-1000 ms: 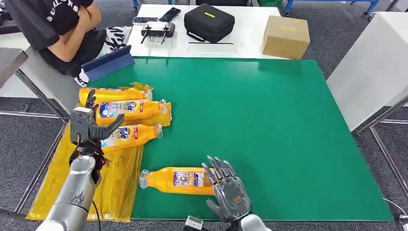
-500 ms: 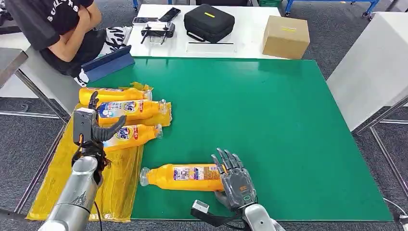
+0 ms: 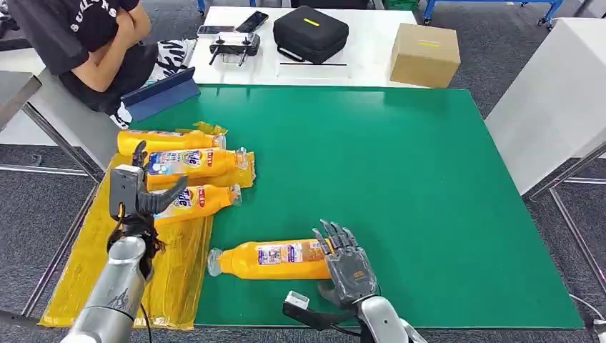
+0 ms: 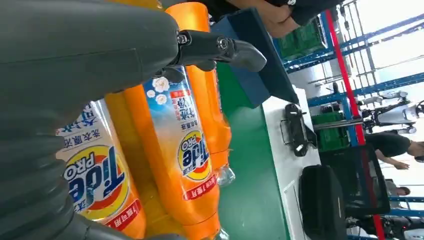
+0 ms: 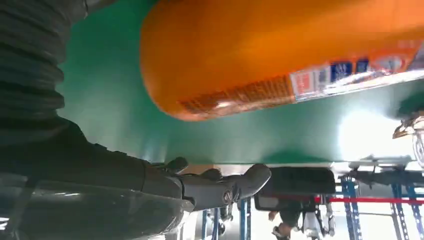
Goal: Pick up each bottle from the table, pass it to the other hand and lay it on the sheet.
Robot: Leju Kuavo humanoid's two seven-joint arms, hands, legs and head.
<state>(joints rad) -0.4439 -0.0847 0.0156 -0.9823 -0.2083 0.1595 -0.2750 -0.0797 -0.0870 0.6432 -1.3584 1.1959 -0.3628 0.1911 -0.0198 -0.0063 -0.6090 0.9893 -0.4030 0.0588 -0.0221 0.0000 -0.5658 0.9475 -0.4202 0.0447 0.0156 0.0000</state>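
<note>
While I'm driving this from the head view, I'm seeing the green table (image 3: 429, 186) taking up most of the scene, with the yellow sheet (image 3: 179, 271) lying along its left edge and three bottles (image 3: 189, 163) already lying on it. The one remaining bottle (image 3: 275, 259) is lying on the green near the near edge, long axis running left-right, cap end pointing left toward the sheet, base end at the right. My right hand (image 3: 345, 266) is sitting at that base end, fingers spread and apart, touching or just beside it; I'm not seeing a closed grip, so I'm judging it empty. My left hand (image 3: 136, 191) is hovering over the sheet, fingers apart, holding nothing. The right hand is clearly nearer, so I'm judging it the one to pick.
</note>
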